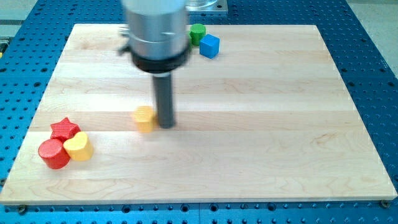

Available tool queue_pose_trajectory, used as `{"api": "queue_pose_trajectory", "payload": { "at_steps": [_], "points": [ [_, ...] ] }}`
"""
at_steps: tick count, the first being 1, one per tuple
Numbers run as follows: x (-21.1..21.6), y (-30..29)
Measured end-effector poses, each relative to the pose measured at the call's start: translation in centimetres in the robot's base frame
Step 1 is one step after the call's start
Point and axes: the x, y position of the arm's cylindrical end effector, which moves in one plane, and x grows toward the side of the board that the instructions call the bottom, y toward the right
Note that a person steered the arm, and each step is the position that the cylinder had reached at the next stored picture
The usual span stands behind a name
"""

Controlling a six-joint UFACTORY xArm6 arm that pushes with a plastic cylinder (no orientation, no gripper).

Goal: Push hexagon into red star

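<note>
Yellow hexagon [144, 118] sitting mid-board, well apart from red star [64, 129] at the view's left. Tip [166, 126] touching its right side, no jaws to speak of. Could slip off-centre, spin wide, or bump yellow heart [78, 147] and red cylinder [54, 154] instead.

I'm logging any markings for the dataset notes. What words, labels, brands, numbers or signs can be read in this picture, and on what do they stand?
None: no readable text shows anywhere in the camera view.
The yellow hexagon, red star, red cylinder, yellow heart, green block and blue cube are plain.
The wooden board and the blurred arm housing above my tip bear no legible marks.
</note>
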Motion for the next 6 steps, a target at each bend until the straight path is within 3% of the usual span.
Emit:
{"api": "queue_pose_trajectory", "payload": {
  "at_steps": [1, 2, 3, 4, 6],
  "points": [
    [2.4, -4.9],
    [1.9, -1.5],
    [-1.3, -2.8],
    [-0.1, -8.6],
    [1.8, -10.8]
  ]
}}
